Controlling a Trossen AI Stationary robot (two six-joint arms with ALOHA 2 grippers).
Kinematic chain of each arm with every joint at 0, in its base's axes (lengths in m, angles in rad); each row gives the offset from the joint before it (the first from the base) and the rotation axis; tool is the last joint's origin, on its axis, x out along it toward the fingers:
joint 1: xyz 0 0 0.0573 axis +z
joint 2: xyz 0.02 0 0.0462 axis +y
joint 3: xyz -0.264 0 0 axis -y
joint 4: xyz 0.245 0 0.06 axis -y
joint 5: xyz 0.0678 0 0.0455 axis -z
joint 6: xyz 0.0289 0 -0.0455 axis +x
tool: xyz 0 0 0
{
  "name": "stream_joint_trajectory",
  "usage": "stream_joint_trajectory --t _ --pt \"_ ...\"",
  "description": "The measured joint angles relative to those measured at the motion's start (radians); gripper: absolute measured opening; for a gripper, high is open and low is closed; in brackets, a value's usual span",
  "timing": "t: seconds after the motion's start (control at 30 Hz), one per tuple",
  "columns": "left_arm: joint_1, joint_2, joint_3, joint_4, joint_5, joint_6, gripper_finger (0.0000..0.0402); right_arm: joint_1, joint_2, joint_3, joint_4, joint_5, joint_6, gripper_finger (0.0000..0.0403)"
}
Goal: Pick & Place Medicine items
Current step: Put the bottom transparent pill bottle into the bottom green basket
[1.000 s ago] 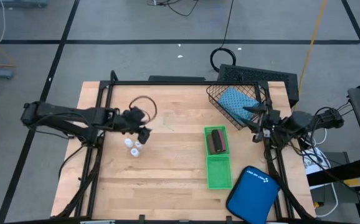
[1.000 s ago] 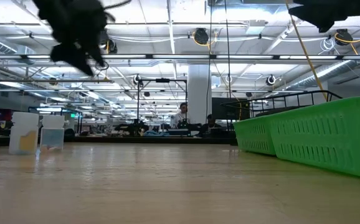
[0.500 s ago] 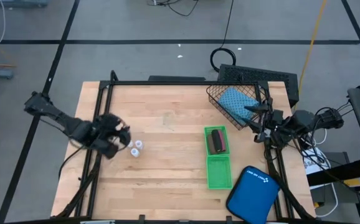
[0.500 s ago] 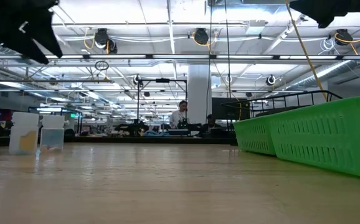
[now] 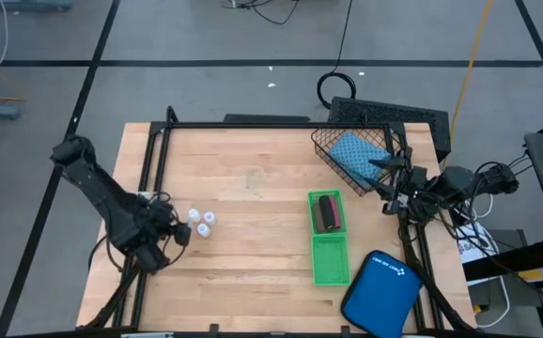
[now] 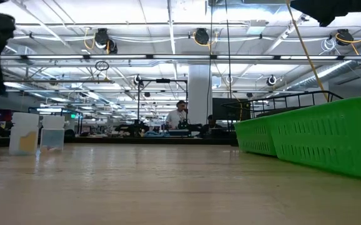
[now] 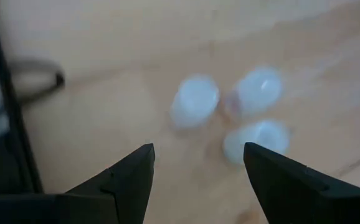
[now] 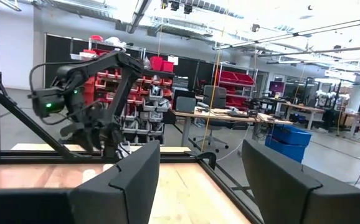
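Medicine bottles [image 5: 199, 222], tiny and white, cluster near the table's left edge, just beside the left gripper [image 5: 179, 235], its fingers spread and empty. They look light and tippy; pinch one across its body.

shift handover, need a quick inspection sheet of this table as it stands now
surface: wooden table, bare in the middle
job's things: three white bottles near the left edge; teal pouch in the wire basket; dark roll in the green tray
clutter: blue case at the near right corner
grippers: left gripper open beside the bottles, empty; right gripper open at the right edge, empty
cables: black loop on the floor behind
surroundings: person at distant benches
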Motion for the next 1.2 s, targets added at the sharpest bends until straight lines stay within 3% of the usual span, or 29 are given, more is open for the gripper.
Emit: stream_joint_trajectory --t 0.1,0.23,0.47,0.6,0.83,1.2 --pt "-0.011 0.074 0.000 0.064 0.065 -0.048 0.0255 0.000 0.008 0.000 0.001 0.002 0.004 0.0219" --pt "-0.037 0.178 0.000 0.196 -0.033 -0.003 0.0255 0.000 0.030 0.000 0.002 0.002 0.004 0.0221" --pt "-0.059 0.385 0.000 0.421 -0.027 0.036 0.0255 0.000 0.073 0.000 0.015 0.002 -0.003 0.0216" --pt "-0.053 0.473 0.000 0.403 -0.099 -0.050 0.0255 0.000 0.100 0.000 0.042 0.002 -0.044 0.0217" --pt "-0.009 0.601 0.000 0.431 -0.142 -0.061 0.0255 0.000 0.128 0.000 0.059 0.000 -0.050 0.0218" --pt "0.027 0.663 0.000 0.556 -0.320 0.021 0.0255 0.000 0.145 0.000 0.056 0.001 -0.052 0.0221"
